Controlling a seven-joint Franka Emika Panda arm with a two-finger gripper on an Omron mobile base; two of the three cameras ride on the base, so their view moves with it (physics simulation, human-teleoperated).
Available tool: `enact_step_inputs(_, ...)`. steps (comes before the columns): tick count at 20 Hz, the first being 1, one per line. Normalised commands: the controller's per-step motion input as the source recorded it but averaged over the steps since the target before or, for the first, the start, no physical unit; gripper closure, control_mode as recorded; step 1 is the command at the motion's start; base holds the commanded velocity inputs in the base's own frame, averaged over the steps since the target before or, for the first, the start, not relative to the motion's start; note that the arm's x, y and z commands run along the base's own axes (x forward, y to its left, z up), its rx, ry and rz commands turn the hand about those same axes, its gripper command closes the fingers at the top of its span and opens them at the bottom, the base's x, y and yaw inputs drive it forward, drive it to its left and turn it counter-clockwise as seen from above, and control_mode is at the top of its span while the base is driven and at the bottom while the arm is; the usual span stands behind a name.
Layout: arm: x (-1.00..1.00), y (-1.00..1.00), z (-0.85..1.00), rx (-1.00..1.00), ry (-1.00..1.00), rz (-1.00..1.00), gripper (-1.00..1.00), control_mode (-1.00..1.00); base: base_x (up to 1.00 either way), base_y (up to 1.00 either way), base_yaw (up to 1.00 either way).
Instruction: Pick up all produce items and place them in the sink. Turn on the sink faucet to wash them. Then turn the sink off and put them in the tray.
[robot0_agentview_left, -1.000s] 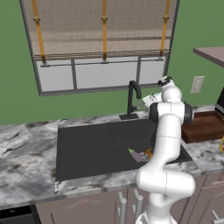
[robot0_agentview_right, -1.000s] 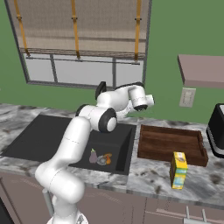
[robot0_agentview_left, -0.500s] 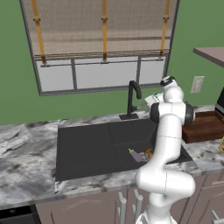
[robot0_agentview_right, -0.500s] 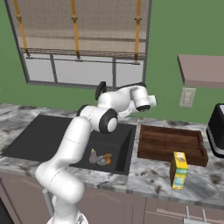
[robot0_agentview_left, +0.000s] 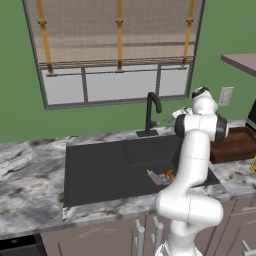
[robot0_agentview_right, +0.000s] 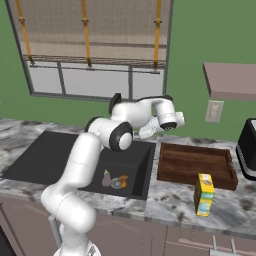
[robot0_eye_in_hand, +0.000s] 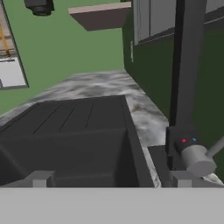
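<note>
Two produce items: both already down in the sink (robot0_agentview_left: 100, 165), a dull purple one (robot0_agentview_right: 106, 178) and an orange one (robot0_agentview_right: 122, 181), lying close together near the front wall, well below and behind the gripper (robot0_agentview_left: 181, 113). They look ready for the wash.
Step in hand: backing away from the faucet to the right, with the hand still up at tap height and pointed along the back of the basin.
Sink basin: in the hand view its black stepped floor runs away to the left of the fingertips, so the hand sits over the right end of the basin, near the back rim.
Sink faucet: the faucet (robot0_agentview_left: 151, 113) stands just ahead of the hand. In the hand view its black post (robot0_eye_in_hand: 186, 65) rises on the right, with a grey handle knob (robot0_eye_in_hand: 196, 159) and thin lever low down, right by the right fingertip.
Gripper: the tips look set apart with nothing between them, but they're barely in shot, so don't take that as certain.
How to do it well: I'd ease back slowly and keep clear of the lever; a push on the post does nothing.
Tray: the brown tray (robot0_agentview_right: 196, 164) waits well off to the right of the hand, for later.
</note>
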Motion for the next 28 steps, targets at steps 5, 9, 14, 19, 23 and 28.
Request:
enact_step_inputs(5,-0.55,0.00,0.38,0.00,-0.01,-0.05,-1.00,-1.00,0.00,0.00,0.00)
enact_step_inputs(9,-0.63,0.00,0.43,0.00,-0.01,-0.06,-1.00,-1.00,0.00,0.00,0.00)
enact_step_inputs(14,-0.66,0.00,0.41,0.00,0.00,-0.07,-1.00,-1.00,0.00,0.00,0.00)
enact_step_inputs(19,-0.67,0.00,0.38,0.00,0.00,-0.06,-1.00,-1.00,0.00,0.00,0.00)
enact_step_inputs(23,-0.66,0.01,0.33,-0.03,0.00,-0.06,-1.00,-1.00,0.00,0.00,0.00)
enact_step_inputs(28,-0.65,0.03,0.34,-0.05,0.00,-0.07,-1.00,-1.00,0.00,0.00,0.00)
